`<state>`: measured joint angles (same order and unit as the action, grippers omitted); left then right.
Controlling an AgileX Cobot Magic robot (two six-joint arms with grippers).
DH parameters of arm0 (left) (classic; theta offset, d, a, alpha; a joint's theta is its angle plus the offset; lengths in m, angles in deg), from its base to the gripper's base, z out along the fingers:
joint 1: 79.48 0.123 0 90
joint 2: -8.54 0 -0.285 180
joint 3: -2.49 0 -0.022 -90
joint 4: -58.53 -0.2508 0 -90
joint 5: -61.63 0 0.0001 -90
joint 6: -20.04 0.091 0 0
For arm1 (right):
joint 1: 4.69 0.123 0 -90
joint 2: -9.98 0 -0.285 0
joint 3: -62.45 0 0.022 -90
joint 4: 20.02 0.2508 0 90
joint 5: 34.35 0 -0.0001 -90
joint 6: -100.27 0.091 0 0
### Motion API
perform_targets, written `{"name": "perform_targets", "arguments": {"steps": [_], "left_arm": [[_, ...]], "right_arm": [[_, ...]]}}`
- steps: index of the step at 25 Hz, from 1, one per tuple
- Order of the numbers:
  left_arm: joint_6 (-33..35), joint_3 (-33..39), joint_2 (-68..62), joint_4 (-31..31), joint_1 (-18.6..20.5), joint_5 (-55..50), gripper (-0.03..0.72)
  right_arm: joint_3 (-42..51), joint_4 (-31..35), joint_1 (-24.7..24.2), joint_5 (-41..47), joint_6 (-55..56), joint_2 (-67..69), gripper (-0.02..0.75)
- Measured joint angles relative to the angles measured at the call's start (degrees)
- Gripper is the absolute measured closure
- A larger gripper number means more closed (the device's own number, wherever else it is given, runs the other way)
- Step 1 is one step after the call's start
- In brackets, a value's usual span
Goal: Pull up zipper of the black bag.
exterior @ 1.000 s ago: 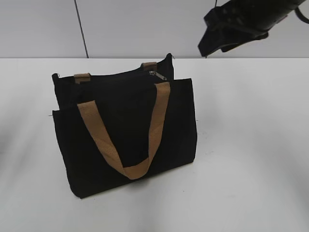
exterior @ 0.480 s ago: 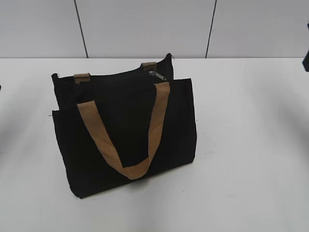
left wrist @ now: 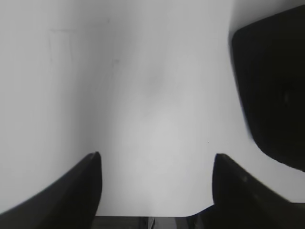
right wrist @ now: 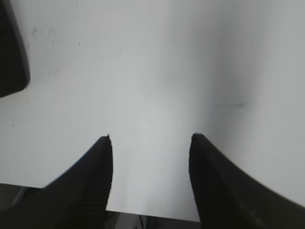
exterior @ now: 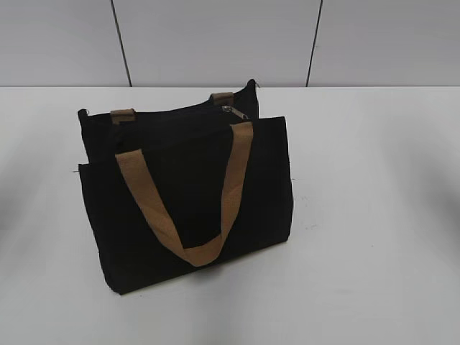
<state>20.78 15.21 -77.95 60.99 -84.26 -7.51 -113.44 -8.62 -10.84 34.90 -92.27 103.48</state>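
The black bag (exterior: 187,194) stands on the white table in the middle left of the exterior view, with tan-brown handles. The zipper runs along its top edge, with the small silver pull tab (exterior: 234,111) near the right end. Neither gripper shows in the exterior view. In the left wrist view my left gripper (left wrist: 156,160) is open and empty over bare table, with the bag's dark side (left wrist: 274,90) at the right edge. In the right wrist view my right gripper (right wrist: 150,140) is open and empty over bare table, with a corner of the bag (right wrist: 12,52) at the far left.
The white table (exterior: 374,215) stretches around the bag on all sides. A grey panelled wall (exterior: 215,39) stands behind the table's far edge.
The right arm, seen at the upper right one second ago, has withdrawn out of the exterior view to the right. The bag has not moved.
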Motion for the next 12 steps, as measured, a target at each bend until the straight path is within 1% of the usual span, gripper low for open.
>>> {"name": "perform_targets", "arguments": {"steps": [3, 9, 12], "left_arm": [[0.00, 2.54, 5.12, 0.00, 0.00, -0.13, 0.148], [0.00, 13.03, 19.53, -0.23, 0.00, -0.53, 0.148], [0.00, 16.81, 27.48, -0.26, 0.00, 0.42, 0.150]], "right_arm": [[6.33, 0.25, 0.00, 0.07, -0.14, -6.70, 0.334], [20.75, 0.49, 0.00, 0.38, -0.58, -24.28, 0.334], [26.77, 0.63, 0.00, 0.54, -1.75, -34.07, 0.334]]}}
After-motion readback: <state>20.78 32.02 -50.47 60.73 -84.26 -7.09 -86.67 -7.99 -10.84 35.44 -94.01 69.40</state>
